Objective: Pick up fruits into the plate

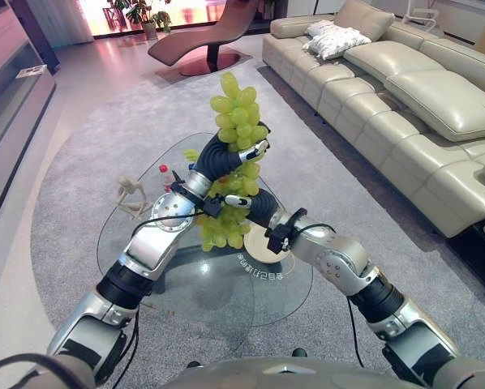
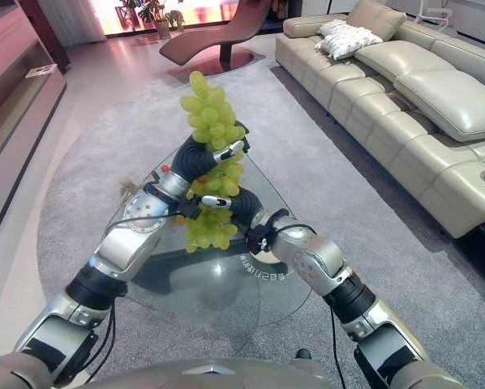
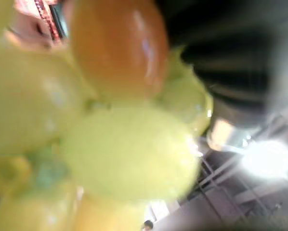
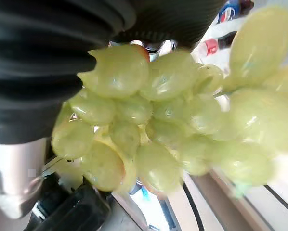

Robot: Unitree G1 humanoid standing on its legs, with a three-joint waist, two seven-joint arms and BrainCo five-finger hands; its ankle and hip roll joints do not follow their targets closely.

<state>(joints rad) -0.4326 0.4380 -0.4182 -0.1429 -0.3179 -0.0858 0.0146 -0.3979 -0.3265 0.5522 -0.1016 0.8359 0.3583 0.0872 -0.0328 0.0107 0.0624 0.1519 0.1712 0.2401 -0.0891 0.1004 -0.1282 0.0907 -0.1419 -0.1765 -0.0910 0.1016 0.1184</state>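
From the left eye view, a long bunch of green grapes (image 1: 236, 138) is lifted high over the glass table (image 1: 218, 292), with both arms meeting at its middle. The left hand (image 1: 251, 151) has a silver finger lying across the bunch, seemingly curled around it; the right hand (image 1: 241, 200) reaches in lower down, a finger laid against the grapes. A pale round plate (image 1: 268, 245) sits on the glass just behind the right wrist, partly hidden. A small figurine (image 1: 130, 197) and some bottles (image 1: 165, 173) stand at the table's far left.

The right eye view repeats this: the grapes rise above the left hand and hang below the right hand.

The left wrist view is blurred, close grapes with something orange among them; a dark ribbed finger shows at the right.

In the right wrist view, grapes press against a dark ribbed cover, so I cannot tell how far the right hand is closed.

The risk is that the bunch is held at its middle only: the loose ends may swing, grapes may drop off, or the bunch may land beside the plate
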